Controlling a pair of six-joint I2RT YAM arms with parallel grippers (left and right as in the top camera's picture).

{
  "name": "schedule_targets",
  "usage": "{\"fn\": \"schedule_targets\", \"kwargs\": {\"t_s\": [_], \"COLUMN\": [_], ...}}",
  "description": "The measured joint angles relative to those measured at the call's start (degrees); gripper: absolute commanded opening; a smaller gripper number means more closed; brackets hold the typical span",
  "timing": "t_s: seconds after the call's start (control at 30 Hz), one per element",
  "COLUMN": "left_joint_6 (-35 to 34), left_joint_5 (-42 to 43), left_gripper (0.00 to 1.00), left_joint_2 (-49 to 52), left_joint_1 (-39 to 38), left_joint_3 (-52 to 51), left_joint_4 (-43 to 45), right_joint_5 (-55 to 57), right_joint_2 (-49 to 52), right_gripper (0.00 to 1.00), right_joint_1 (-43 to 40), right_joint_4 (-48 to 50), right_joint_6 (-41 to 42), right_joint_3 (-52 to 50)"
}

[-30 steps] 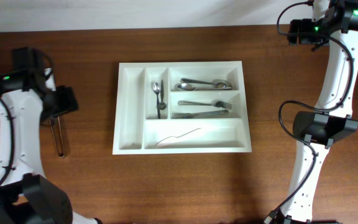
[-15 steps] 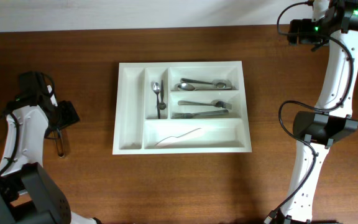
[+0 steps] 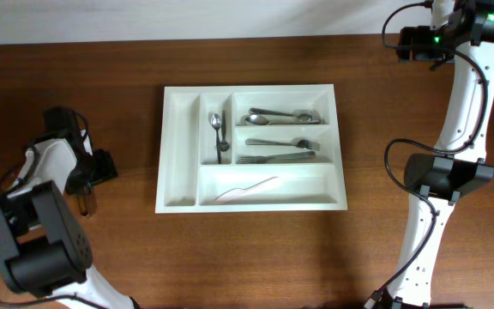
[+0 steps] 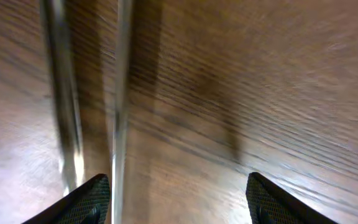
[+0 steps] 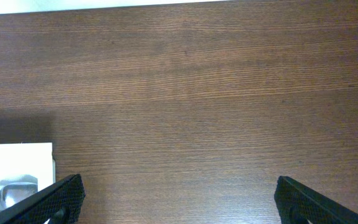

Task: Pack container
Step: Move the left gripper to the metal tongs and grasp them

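Overhead places a loose utensil well left of the container, its long axis parallel to the container's left wall, beneath the nearer left gripper, whose jaws stand part open.

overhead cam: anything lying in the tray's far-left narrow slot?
No, the far-left narrow compartment of the container shows only its bare white floor in the overhead view.

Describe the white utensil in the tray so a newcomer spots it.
Find the white tray in the middle of the wooden table. Its long bottom compartment holds a single white utensil, lying at a slant. The other cutlery in the tray is shiny metal.
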Motion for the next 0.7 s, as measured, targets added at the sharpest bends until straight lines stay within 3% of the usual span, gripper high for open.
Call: {"fn": "schedule_targets", "kwargs": {"t_s": [0.17, 0.2, 0.27, 0.37, 0.7], "left_joint_6": [0.6, 0.6, 0.5, 0.9, 1.0], "left_joint_5": [0.0, 0.0, 0.1, 0.0, 0.0], "left_gripper": [0.7, 0.63, 0.23, 0.02, 0.02], "left_joint_2": [1.0, 1.0, 1.1, 1.4, 1.9], "left_joint_1": [0.0, 0.0, 0.0, 0.0, 0.0], "left_joint_3": [0.1, 0.1, 0.2, 0.2, 2.3], "left_joint_4": [0.7, 0.7, 0.9, 1.3, -2.4], "right_joint_5": [0.0, 0.0, 0.0, 0.0, 0.0], "right_joint_2": [0.0, 0.0, 0.0, 0.0, 0.0], "right_gripper": [0.99, 0.99, 0.99, 0.99, 0.99], "right_joint_1": [0.0, 0.0, 0.0, 0.0, 0.0], "right_joint_4": [0.0, 0.0, 0.0, 0.0, 0.0], "right_joint_6": [0.0, 0.1, 0.0, 0.0, 0.0], "right_joint_3": [0.0, 0.0, 0.0, 0.0, 0.0]}}
